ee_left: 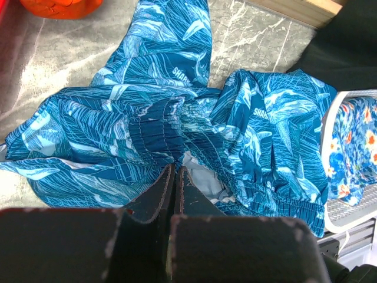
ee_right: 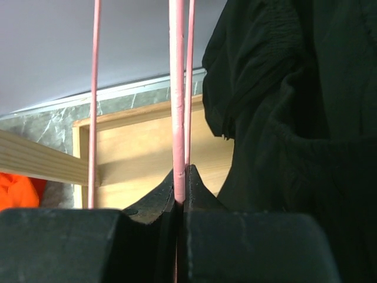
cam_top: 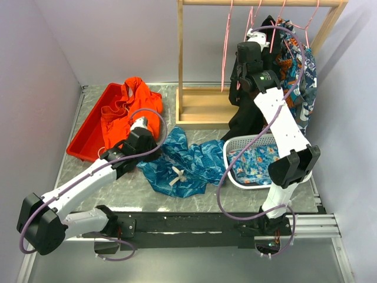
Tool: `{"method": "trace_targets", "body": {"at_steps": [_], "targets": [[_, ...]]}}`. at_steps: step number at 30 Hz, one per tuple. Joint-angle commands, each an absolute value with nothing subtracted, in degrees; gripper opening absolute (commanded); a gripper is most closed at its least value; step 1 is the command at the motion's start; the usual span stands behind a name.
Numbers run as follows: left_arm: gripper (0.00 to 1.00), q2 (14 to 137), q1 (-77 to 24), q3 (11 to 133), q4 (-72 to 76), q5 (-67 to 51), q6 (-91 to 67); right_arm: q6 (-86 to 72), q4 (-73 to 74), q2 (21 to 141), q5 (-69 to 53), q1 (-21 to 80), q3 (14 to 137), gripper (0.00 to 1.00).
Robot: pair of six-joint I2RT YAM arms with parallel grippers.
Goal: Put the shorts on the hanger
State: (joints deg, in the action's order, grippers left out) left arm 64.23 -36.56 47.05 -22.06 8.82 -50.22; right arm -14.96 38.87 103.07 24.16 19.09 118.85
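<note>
The right gripper (ee_right: pixel 179 177) is pinching a thin pink wire hanger (ee_right: pixel 177 88) between its closed jaws. The hanger's hook and lower part are running out of frame. A black hanging garment (ee_right: pixel 294 118) is filling the view right of the fingers. The left gripper (ee_left: pixel 174 174) is sitting closed, its tips against the teal-blue leaf-print fabric shorts (ee_left: pixel 177 118), which are lying crumpled on the table just ahead. Whether any cloth is caught between the tips is hidden.

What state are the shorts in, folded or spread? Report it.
Crumpled, neither folded nor spread flat: the shorts lie bunched in loose wrinkles on the table, not on the pink hanger.
</note>
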Motion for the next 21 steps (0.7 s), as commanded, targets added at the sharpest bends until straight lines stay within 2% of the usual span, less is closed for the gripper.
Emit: {"method": "trace_targets", "body": {"at_steps": [1, 12, 21], "targets": [[0.01, 62.49, -36.39, 47.90, -20.57, 8.35, -49.22, -11.60, 33.93, 97.56, 26.01, 18.90, 119.71, 0.00], [0.01, 62.14, -36.30, 47.63, -20.92, 9.49, -49.83, -11.34, 32.61, 91.76, 26.37, 19.77, 114.27, 0.00], [0.01, 62.05, -36.30, 47.55, -20.92, 12.30, -50.09, -13.71, 28.13, 78.41, 25.14, 22.06, 96.78, 0.00]]}}
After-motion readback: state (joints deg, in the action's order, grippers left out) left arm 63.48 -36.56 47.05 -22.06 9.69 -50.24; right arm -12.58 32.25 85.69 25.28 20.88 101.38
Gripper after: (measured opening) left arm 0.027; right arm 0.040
